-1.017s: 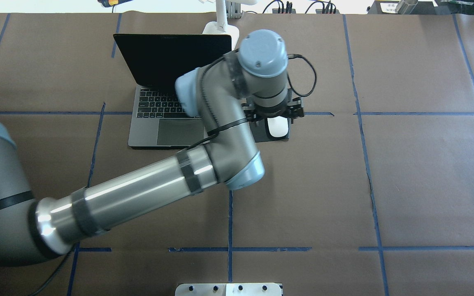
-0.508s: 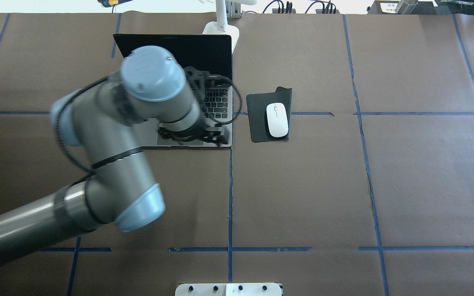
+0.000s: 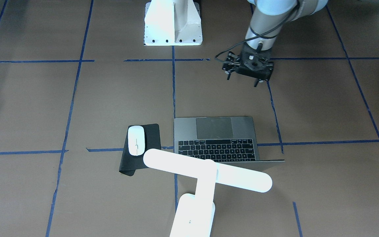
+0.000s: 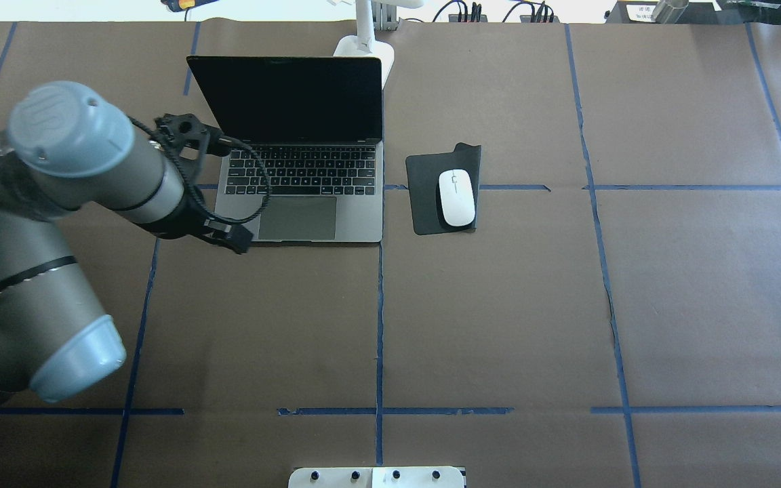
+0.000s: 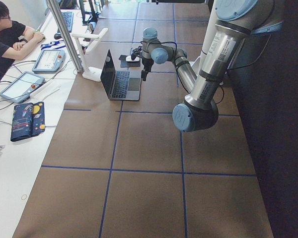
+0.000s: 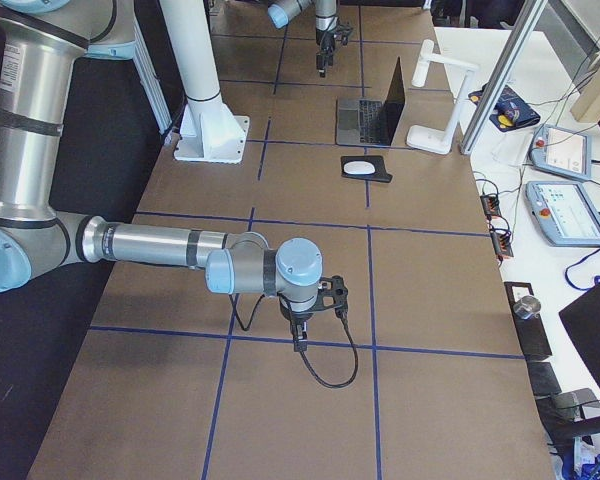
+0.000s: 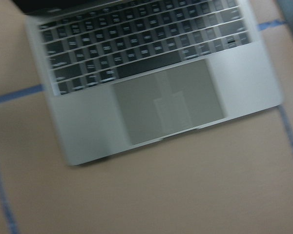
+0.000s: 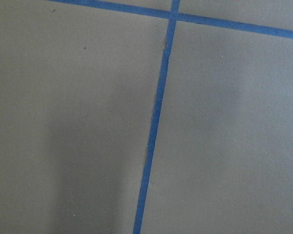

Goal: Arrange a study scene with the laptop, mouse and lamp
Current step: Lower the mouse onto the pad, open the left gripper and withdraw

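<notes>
The laptop [image 4: 302, 203] stands open at the table's far middle, its screen dark; it also shows in the front view [image 3: 215, 135] and fills the blurred left wrist view [image 7: 166, 97]. The white mouse [image 4: 457, 198] lies on a black mat [image 4: 424, 196] just right of the laptop, untouched. The white lamp [image 3: 206, 172] stands behind the laptop's lid. My left gripper [image 3: 242, 81] hangs empty above bare table off the laptop's front left corner, its fingers apart. My right gripper [image 6: 300, 335] shows only in the right side view, far from these things; it is open.
The white bolted pedestal [image 3: 173, 23] stands at the robot's side of the table. Blue tape lines cross the brown table cover [image 4: 499, 305]. An operator [image 5: 5, 34] sits beyond the table's far edge, with tablets on a white bench.
My left arm has swung from over the mouse, leftward across the laptop, to the laptop's left side. The mouse stays on the mat, now uncovered.
</notes>
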Action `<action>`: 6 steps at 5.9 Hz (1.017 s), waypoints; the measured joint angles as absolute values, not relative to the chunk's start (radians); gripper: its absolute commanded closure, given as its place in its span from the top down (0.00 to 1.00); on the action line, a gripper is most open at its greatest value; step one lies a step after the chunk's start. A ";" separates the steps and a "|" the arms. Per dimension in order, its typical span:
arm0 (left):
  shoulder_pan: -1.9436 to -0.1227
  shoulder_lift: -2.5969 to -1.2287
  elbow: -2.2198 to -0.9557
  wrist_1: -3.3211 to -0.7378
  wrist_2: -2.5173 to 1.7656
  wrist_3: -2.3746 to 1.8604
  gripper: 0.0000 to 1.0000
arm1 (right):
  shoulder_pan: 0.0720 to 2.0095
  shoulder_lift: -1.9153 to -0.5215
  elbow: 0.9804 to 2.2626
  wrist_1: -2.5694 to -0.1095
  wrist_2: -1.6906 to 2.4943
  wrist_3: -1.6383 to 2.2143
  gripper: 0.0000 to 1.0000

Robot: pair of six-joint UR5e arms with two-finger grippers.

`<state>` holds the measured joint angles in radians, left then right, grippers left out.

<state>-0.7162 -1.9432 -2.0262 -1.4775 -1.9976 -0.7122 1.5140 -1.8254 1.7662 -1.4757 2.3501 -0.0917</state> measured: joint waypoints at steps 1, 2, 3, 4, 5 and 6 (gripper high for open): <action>-0.799 -1.857 -2.048 -1.478 -2.066 -0.584 1.00 | 1.514 -1.825 1.766 -1.476 2.350 -0.092 1.00; -0.905 -1.775 -2.053 -1.478 -2.147 -0.442 1.00 | 1.514 -1.825 1.766 -1.476 2.349 -0.092 1.00; -1.018 -1.692 -2.050 -1.478 -2.211 -0.307 1.00 | 1.514 -1.825 1.766 -1.476 2.350 -0.091 1.00; -1.138 -1.600 -2.044 -1.481 -2.248 -0.164 1.00 | 1.514 -1.824 1.766 -1.476 2.350 -0.091 1.00; -1.250 -1.519 -2.019 -1.484 -2.260 -0.053 1.00 | 1.514 -1.824 1.766 -1.476 2.350 -0.091 1.00; -1.355 -1.476 -1.962 -1.489 -2.261 -0.003 1.00 | 1.514 -1.824 1.766 -1.476 2.350 -0.091 1.00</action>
